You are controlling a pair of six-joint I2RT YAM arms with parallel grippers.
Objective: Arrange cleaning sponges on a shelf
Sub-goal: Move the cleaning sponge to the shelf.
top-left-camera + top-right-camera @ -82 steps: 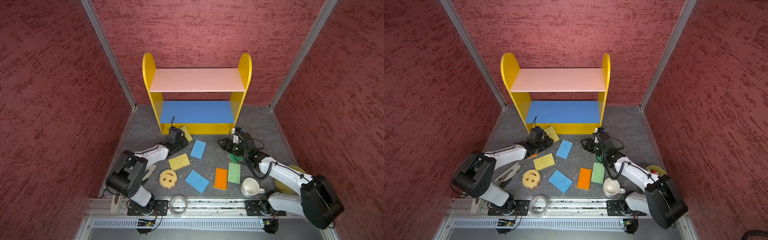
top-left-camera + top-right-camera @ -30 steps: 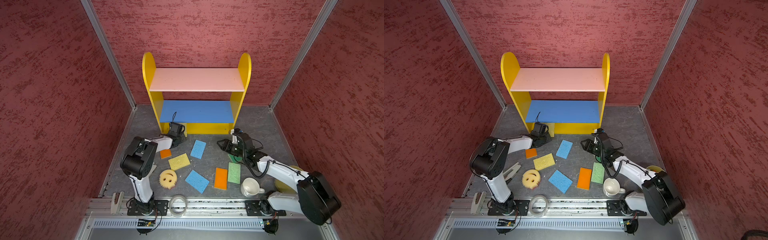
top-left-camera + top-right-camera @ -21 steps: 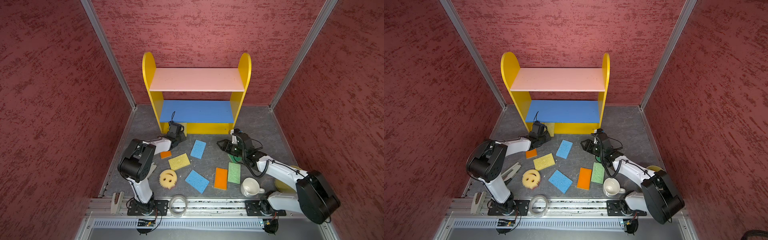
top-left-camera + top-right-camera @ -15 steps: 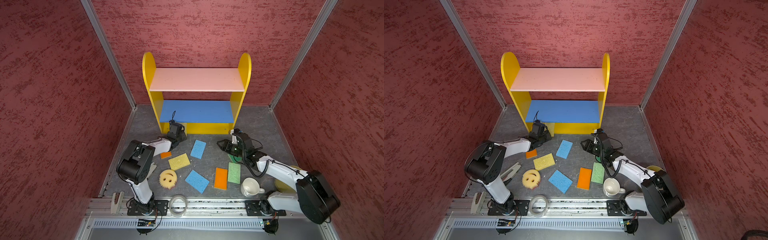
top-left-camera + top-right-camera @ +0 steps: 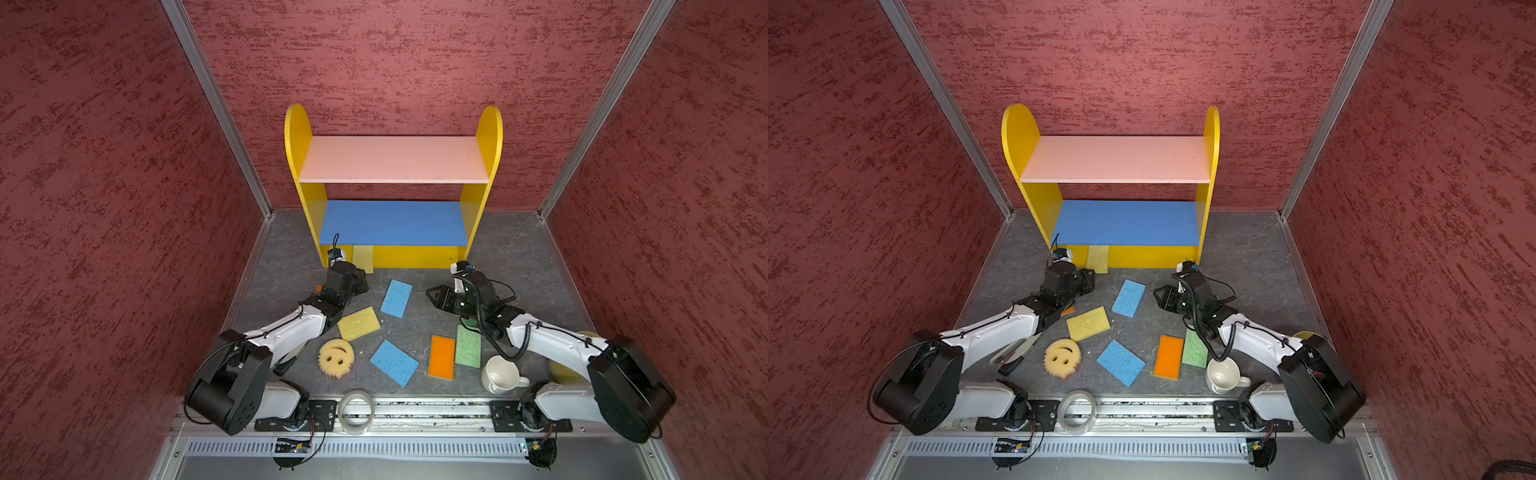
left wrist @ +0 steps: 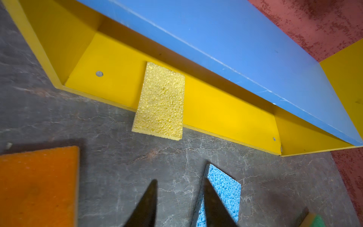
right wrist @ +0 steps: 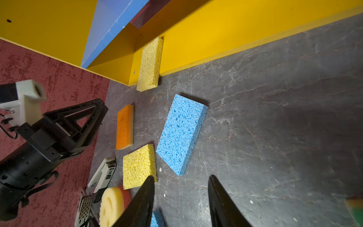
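The shelf stands at the back, its pink and blue boards bare. One yellow sponge lies half on the yellow base and overhangs the front edge. My left gripper is open and empty just in front of it, with a small orange sponge beside it. On the floor lie a blue sponge, a yellow one, the smiley one, another blue, an orange and a green. My right gripper is open, empty, low over the floor near the first blue sponge.
A white mug stands front right beside a yellow bowl, partly hidden by the right arm. A clear tape ring lies on the front rail. A stapler lies under the left arm. Red walls enclose three sides.
My left gripper has opened, let go of the yellow sponge on the shelf's base, and drawn back a little. The right gripper's jaws have narrowed slightly; its arm has hardly moved.
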